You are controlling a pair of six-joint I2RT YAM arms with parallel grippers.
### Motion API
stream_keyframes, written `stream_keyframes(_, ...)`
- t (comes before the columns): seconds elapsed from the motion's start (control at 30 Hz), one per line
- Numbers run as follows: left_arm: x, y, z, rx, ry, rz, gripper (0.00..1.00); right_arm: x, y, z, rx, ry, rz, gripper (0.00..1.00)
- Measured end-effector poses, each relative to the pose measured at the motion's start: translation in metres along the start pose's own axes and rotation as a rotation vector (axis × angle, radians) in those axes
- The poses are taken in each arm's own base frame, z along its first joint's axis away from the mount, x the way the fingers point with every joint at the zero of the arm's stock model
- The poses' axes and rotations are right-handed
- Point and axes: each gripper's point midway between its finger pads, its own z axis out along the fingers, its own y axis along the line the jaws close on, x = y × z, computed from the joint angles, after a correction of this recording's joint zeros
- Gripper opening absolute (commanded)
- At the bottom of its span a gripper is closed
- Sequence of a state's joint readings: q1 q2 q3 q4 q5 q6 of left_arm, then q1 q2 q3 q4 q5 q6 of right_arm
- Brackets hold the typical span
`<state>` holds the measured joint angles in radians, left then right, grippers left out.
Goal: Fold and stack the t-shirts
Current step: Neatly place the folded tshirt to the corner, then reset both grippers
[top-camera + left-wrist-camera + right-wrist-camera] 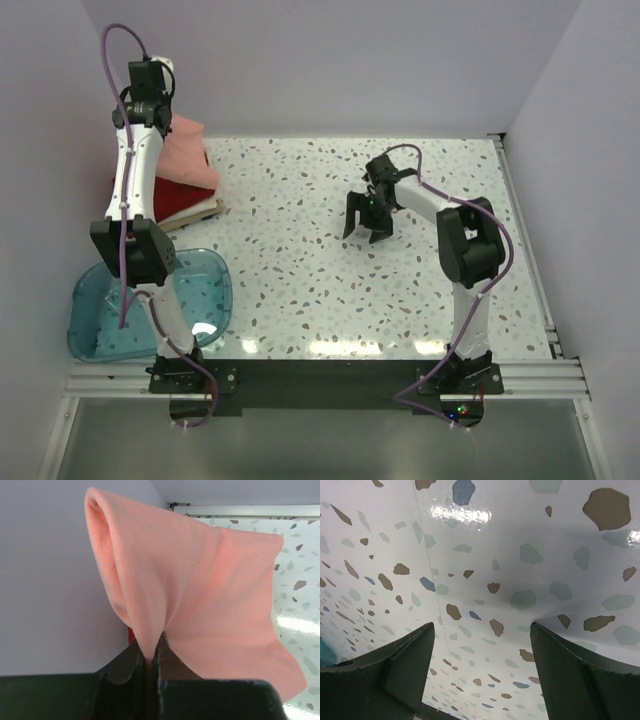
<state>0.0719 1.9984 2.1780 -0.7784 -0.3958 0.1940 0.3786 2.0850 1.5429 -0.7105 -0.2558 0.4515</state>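
Observation:
My left gripper [148, 652] is shut on a fold of the salmon-pink t-shirt [200, 585] and holds it lifted at the far left of the table. In the top view the pink shirt [190, 155] hangs over a deep red shirt [180, 192], which lies on a cream-white shirt [200, 212]. My left gripper [160, 105] is above this stack. A sliver of red shows beside my left fingers. My right gripper [368, 222] is open and empty over bare table [485, 580] right of the middle.
A translucent blue plastic tub [150, 300] stands at the near left, beside the left arm's base. The speckled table [320, 270] has a wall along the back and left, and a rail along its right edge [525, 240].

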Motion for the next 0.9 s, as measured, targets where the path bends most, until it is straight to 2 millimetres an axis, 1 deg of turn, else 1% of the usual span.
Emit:
stream_keyframes(0.07,0.012,0.006,0.012,-0.001,0.029,-0.006,0.00,0.001,-0.001,-0.001,0.000,0.001,0.000,0.81)
stream_keyframes(0.13,0.025,0.008,0.022,0.006,0.061,-0.007,0.04,0.003,-0.001,-0.001,0.002,0.004,0.001,0.81)
stream_keyframes(0.17,0.033,0.010,0.028,0.009,0.081,-0.007,0.23,0.004,-0.001,-0.001,0.003,0.005,0.001,0.81)
stream_keyframes(0.23,0.048,0.014,0.037,0.010,0.117,-0.011,0.54,0.004,-0.001,-0.001,0.003,0.006,0.001,0.82)
stream_keyframes(0.27,0.055,0.019,0.042,0.004,0.135,-0.016,0.77,0.004,-0.001,-0.001,0.002,0.006,0.001,0.82)
stream_keyframes(0.37,0.069,0.039,0.051,-0.039,0.170,-0.071,0.90,0.004,-0.001,-0.001,0.000,0.006,0.000,0.84)
stream_keyframes(0.47,0.076,0.057,0.054,-0.077,0.184,-0.125,0.95,0.005,-0.001,-0.002,0.000,0.005,-0.003,0.84)
stream_keyframes(0.5,0.077,0.059,0.055,-0.082,0.182,-0.142,0.96,0.006,-0.002,-0.003,0.001,0.006,-0.004,0.84)
stream_keyframes(0.57,0.076,0.057,0.055,-0.070,0.168,-0.179,0.96,0.008,-0.003,-0.004,0.004,0.008,-0.006,0.84)
stream_keyframes(0.63,0.077,0.047,0.051,-0.040,0.147,-0.224,0.97,0.011,-0.004,-0.008,0.006,0.004,-0.007,0.84)
stream_keyframes(0.73,0.080,0.027,0.034,0.006,0.111,-0.276,0.98,0.011,-0.003,-0.016,0.007,-0.017,-0.011,0.84)
stream_keyframes(0.83,0.074,0.005,0.009,0.045,0.047,-0.309,0.98,0.010,-0.003,-0.030,0.014,-0.056,-0.020,0.84)
stream_keyframes(0.9,0.067,-0.017,-0.013,0.082,-0.017,-0.318,0.98,0.007,-0.003,-0.042,0.020,-0.102,-0.029,0.84)
